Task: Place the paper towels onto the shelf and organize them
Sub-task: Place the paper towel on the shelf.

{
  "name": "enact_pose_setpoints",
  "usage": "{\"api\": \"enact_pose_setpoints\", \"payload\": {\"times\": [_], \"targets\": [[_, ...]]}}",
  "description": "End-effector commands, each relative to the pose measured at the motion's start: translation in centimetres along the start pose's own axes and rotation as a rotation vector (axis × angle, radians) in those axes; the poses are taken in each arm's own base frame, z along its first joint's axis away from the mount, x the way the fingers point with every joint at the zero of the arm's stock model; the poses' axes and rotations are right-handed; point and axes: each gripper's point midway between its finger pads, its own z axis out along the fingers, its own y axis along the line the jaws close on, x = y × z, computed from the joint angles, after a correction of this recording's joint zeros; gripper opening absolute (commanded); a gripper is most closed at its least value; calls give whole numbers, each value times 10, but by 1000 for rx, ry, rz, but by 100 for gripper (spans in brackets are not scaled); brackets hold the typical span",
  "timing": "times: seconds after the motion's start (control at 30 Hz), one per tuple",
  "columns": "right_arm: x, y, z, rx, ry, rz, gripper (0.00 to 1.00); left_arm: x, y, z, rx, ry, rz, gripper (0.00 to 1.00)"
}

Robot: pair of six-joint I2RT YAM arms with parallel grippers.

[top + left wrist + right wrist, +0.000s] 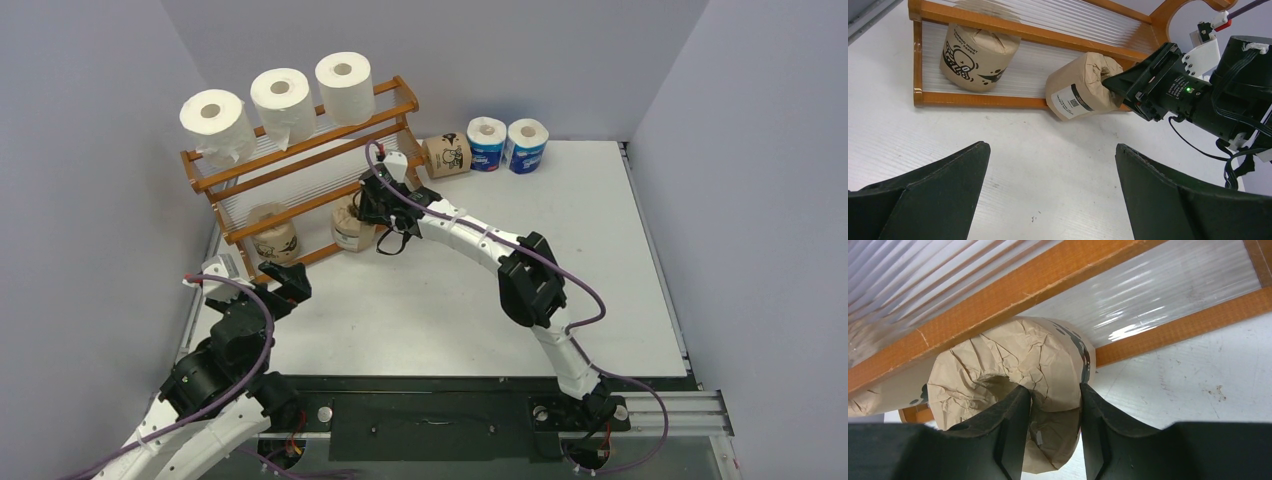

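Right gripper pinching the wall of a brown-wrapped roll, one finger inside the core, the roll tilted at the front rail of the shelf bottom tier; left gripper spread wide, empty.

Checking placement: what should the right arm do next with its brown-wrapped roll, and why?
Probably ease the brown paper-wrapped roll further in before releasing: the right gripper pinches its wall, and it sits tilted across the front rail of the orange wooden shelf.

R hand pinches brown-wrapped roll by rim, 1 finger in core, beneath shelf rail.
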Motion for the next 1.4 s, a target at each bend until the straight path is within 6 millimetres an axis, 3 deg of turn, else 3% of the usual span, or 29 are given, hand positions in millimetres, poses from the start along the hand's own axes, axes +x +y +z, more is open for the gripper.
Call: {"api": "enact_pose_setpoints", "payload": {"times": [0.0,0.53,1.07,1.27,1.37], "targets": [[-27,31,-5,-75,-90,49,36,-1,-3,1,9,-5,-23,96],[-26,46,-7,-146,-99,78,50,4,-4,2,8,9,-24,96],[-52,35,-61,-205,-194,57,60,4,-7,3,14,14,-28,96],[-54,33,-74,-240,-210,6,61,4,-9,2,20,20,-32,96],[-39,28,-74,-305,-247,-55,61,3,-7,1,19,20,-35,96]]}}
